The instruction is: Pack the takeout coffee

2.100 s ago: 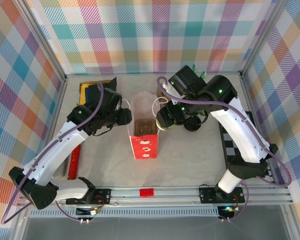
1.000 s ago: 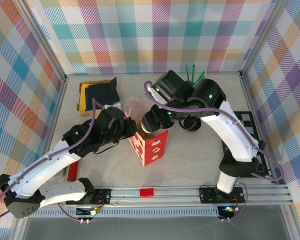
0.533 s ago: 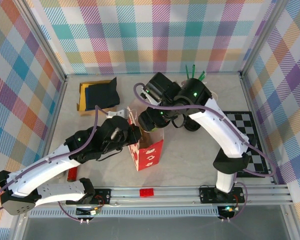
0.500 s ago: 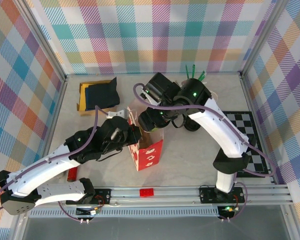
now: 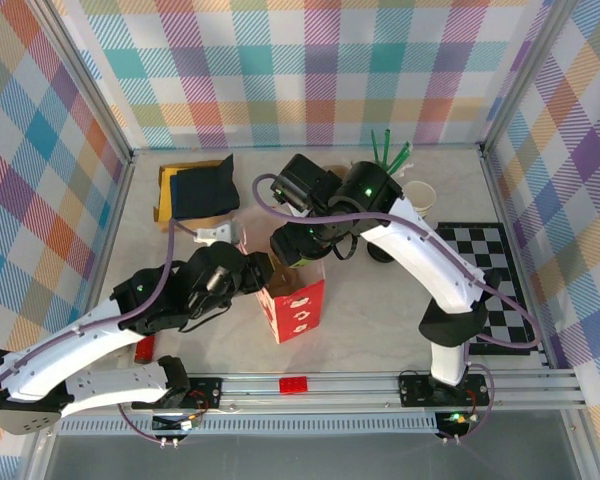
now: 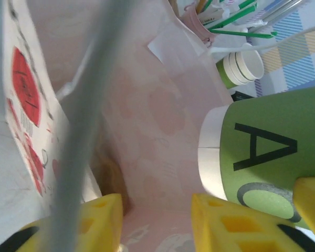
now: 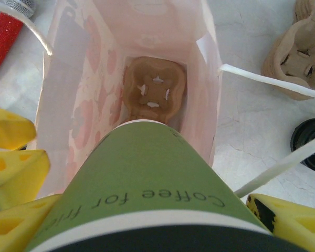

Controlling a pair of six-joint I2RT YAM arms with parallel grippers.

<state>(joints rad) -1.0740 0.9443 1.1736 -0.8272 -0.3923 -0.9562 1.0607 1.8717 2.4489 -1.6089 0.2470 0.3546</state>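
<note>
The takeout coffee [image 7: 147, 178] is a green paper cup with a black lid, and my right gripper [image 7: 152, 220] is shut on it. The cup hangs over the open mouth of a pink-lined paper bag [image 7: 79, 100], its base pointing down at a brown cup carrier [image 7: 155, 92] on the bag's floor. From above, the right gripper [image 5: 295, 245] sits over the red-fronted bag [image 5: 292, 300]. My left gripper [image 6: 157, 218] is at the bag's left rim, its yellow fingers [image 6: 220, 220] apart, with the bag's inner wall behind them and the cup [image 6: 268, 152] just to the right.
A pink cup of green straws [image 5: 385, 160] and stacked paper cups [image 5: 421, 195] stand at the back. A loose black lid [image 7: 310, 142] and spare carriers [image 7: 299, 52] lie right of the bag. A checkered mat [image 5: 490, 270] is at the right, a yellow tray [image 5: 195, 190] at the back left.
My left gripper's fingers have parted from shut and that arm has moved a little toward the front. The right arm has carried the cup leftward over the bag's mouth.
</note>
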